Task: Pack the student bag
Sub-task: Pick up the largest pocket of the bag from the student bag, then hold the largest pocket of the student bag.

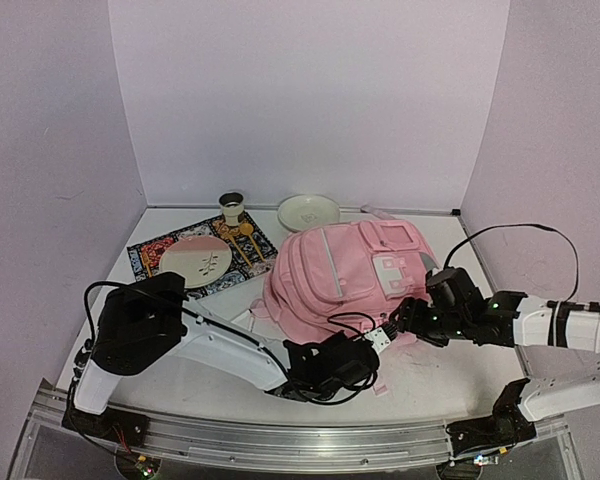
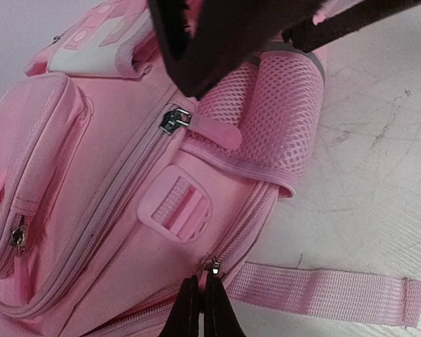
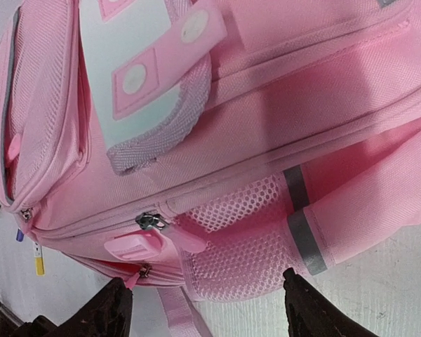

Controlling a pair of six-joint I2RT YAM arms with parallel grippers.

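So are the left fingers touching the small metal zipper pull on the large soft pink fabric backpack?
Touching. The left wrist view shows the left fingers shut on the zipper pull of the backpack.

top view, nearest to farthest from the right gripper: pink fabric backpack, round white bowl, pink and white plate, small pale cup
1. pink fabric backpack, right beside the right gripper.
2. round white bowl, behind the backpack, at the back.
3. pink and white plate, left on the patterned mat, and small pale cup, back left: too close to call.
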